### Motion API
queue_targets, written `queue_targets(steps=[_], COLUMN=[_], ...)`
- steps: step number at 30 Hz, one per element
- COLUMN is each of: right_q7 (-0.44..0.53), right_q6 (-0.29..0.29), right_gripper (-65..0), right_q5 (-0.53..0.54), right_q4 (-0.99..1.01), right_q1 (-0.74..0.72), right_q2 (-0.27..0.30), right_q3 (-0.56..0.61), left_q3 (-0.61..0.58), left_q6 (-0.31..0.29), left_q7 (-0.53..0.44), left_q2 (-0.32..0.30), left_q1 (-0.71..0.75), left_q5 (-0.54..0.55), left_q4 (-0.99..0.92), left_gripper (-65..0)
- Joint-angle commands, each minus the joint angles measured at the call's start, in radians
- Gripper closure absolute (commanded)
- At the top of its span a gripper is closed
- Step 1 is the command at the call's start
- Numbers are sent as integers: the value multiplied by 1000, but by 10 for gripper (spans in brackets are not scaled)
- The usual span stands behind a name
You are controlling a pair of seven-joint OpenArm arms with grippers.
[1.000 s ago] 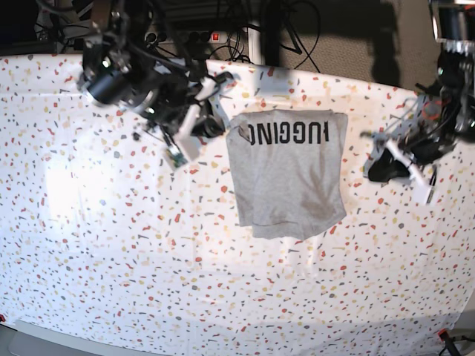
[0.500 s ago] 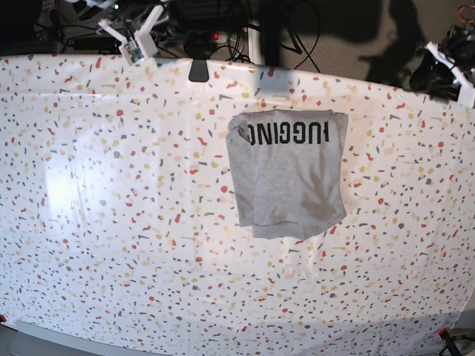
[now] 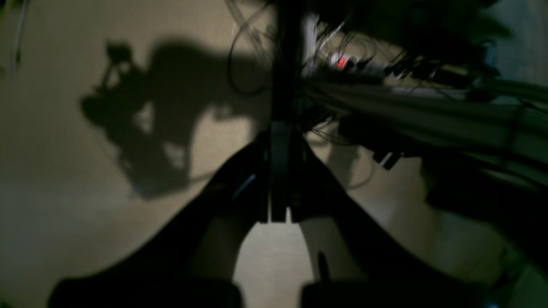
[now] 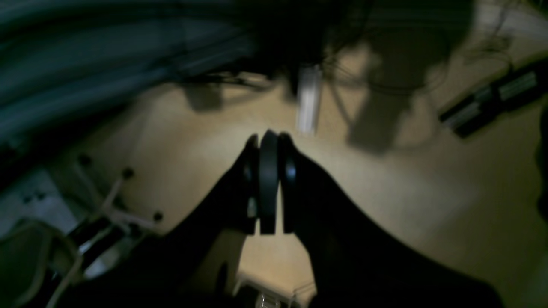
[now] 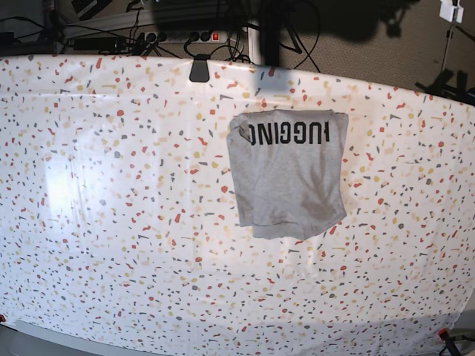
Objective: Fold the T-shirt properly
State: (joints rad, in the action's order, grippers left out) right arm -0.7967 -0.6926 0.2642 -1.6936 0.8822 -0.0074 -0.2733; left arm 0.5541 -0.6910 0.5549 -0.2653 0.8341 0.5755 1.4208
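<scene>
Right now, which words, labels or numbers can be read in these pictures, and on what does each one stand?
"HUGGING", in black block letters, seen upside down and partly creased at one end, on the folded grey T-shirt lying on the speckled table.
Both wrist views are dark and blurred; no text can be read there.

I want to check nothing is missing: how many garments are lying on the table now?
1. The folded grey T-shirt lies on the speckled table, toward its far edge, right of centre, lettering showing. Nothing else seems hidden.
</scene>
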Motion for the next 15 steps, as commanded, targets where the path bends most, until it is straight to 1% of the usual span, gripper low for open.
queue_targets(steps=[1,3,6,10,12,15], right_q7=[19,44,81,200,244,272], right_q6=[-6,-6,-5,16,26,39], right_gripper=[0,0,0,0,0,0], right_q5=[-10,-49,-60,-85,-114,-162], right_q4=[55,206,436,731,865,1032], right_q1=[-16,-83,-179,-317,-391,-501], right_q2=[4,21,61,121,145,172], right_q3=[-2,-1,-1,-1,-1,-1], left_q3=[7,7,7,7,7,-1], left_q6=[-7,-7,-7,-7,-7,-7], left_q7=[-28,-64,-122,-207,-231,-243], left_q2=[-4,11,18,18,18,19], left_q1=[0,-37,-109,-234,-304,-403], left_q5=[-10,-71,-163,-296,-338,-366], left_q4=[-40,-157,-344,-592,-708,-861], left_gripper=[0,0,0,0,0,0])
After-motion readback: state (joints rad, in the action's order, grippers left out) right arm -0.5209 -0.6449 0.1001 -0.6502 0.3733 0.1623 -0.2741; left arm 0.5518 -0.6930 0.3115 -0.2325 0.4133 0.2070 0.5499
